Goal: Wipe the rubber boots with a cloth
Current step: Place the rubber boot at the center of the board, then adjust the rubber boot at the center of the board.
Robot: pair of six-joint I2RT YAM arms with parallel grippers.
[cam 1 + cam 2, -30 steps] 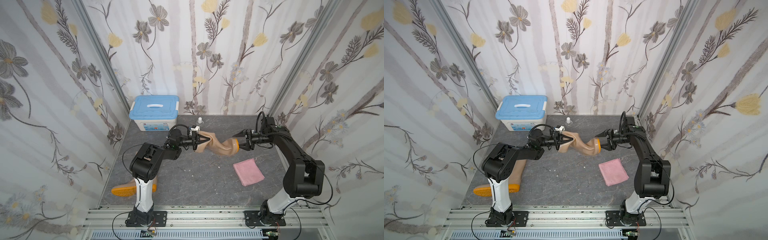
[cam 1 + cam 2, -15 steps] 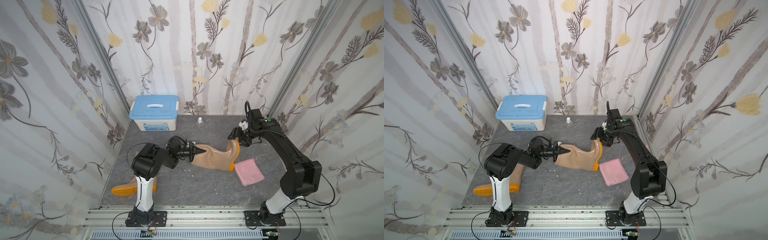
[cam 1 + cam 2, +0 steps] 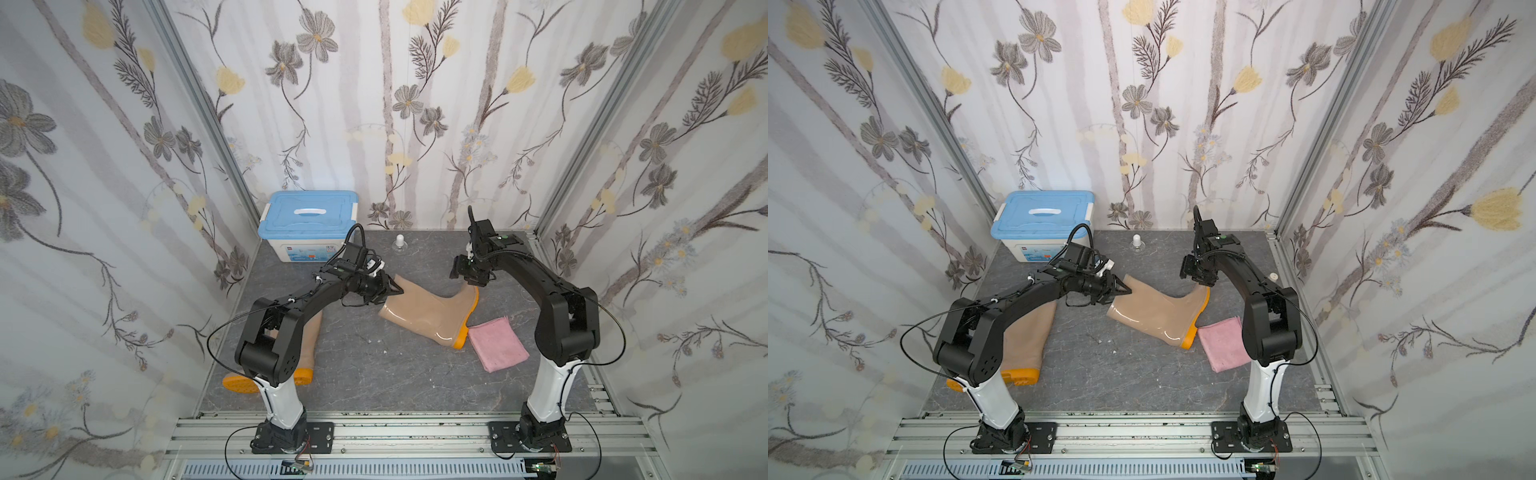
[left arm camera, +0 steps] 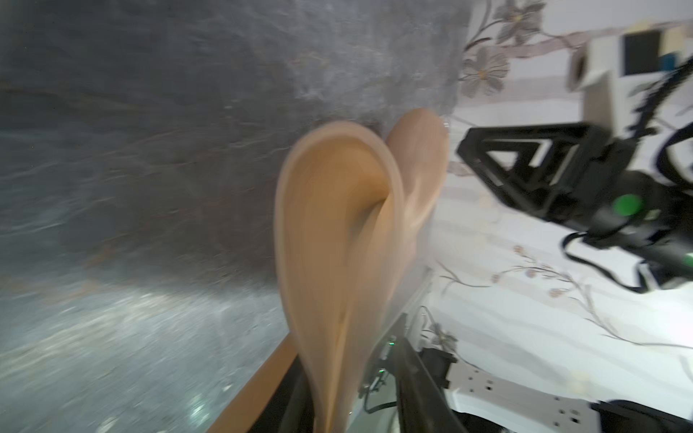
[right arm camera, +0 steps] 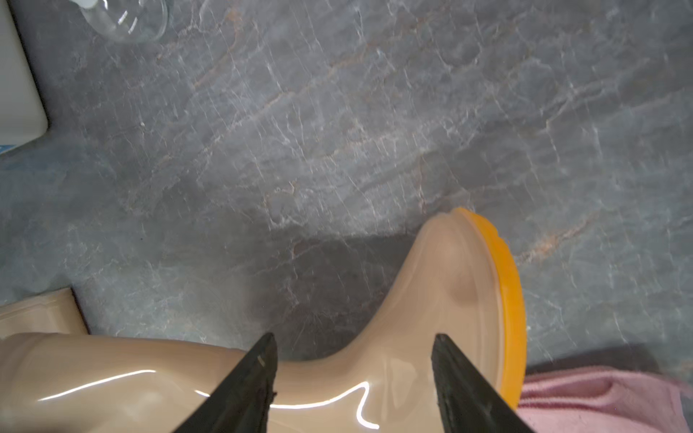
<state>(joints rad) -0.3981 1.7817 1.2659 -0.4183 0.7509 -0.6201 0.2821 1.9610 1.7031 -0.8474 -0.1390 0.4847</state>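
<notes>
Boot [image 3: 424, 316] lies on its side mid-table, cloth [image 3: 496, 343] touching its heel at 4 o'clock; second boot [image 3: 1030, 332] at 8 o'clock. Right gripper [image 3: 468, 279] hovers above the toe, jaws apart; left gripper [image 3: 395, 289] at the shaft rim, grip unclear.

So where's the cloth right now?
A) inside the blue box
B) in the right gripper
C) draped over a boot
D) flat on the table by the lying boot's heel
D: the cloth lies flat on the table, beside the orange heel of the boot.
</notes>
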